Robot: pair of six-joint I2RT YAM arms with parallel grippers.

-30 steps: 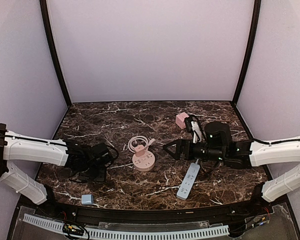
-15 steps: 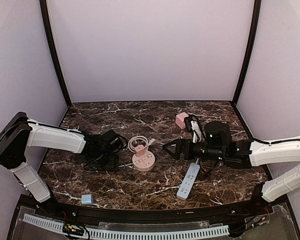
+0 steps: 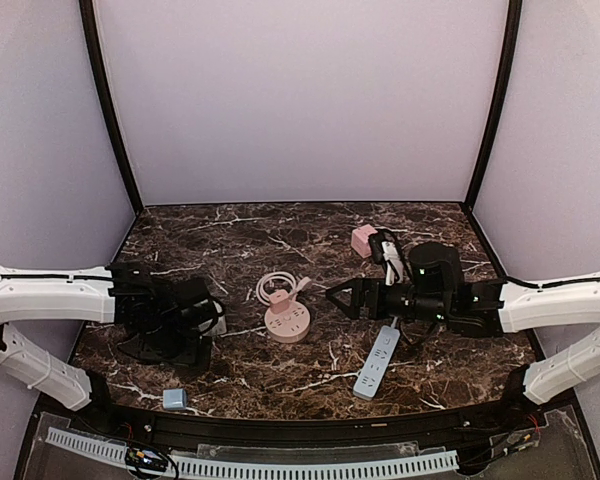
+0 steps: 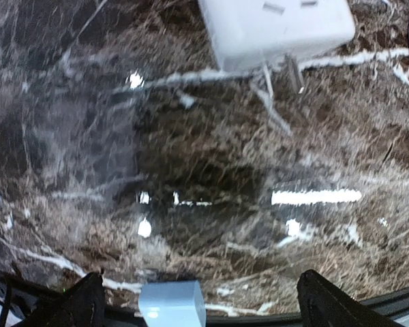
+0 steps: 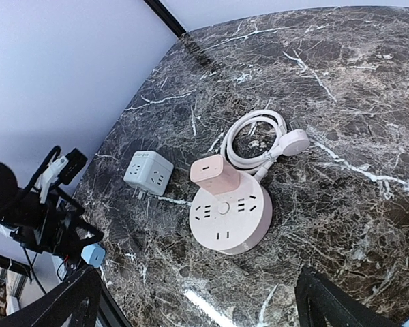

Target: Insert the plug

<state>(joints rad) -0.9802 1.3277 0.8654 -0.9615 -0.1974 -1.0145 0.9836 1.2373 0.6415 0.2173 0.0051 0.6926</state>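
Dark brown marble table point(image 3: 240, 245) with white veining, enclosed by pale lavender walls and black corner posts.

Item 1: white cube-shaped plug adapter point(image 5: 147, 172), metal prongs showing at its lower edge. It lies loose on the table to the left of the round hub, apart from it, at the top of the left wrist view. Nothing grips it.

Item 2: round pink socket hub point(image 5: 228, 221), flat on the table near the centre. A pink cube-shaped charger point(image 5: 216, 174) sits plugged into its top face. The hub's white coiled cord point(image 5: 259, 139) lies just behind it and ends in a round white plug head.

Item 3: long pale blue power strip point(image 3: 377, 362), lying at an angle beneath the right arm.

Item 4: small pale blue cube point(image 3: 174, 399), at the near edge of the table on the left.

Item 5: pink cube block point(image 3: 363, 240), toward the back of the table, right of centre.

Left claw point(image 4: 206, 300): spread wide with nothing held, above the table near the white adapter, with the pale blue cube showing between its fingertips.

Right claw point(image 5: 201, 303): spread wide with nothing held, pointing toward the pink hub from the right and clear of it.
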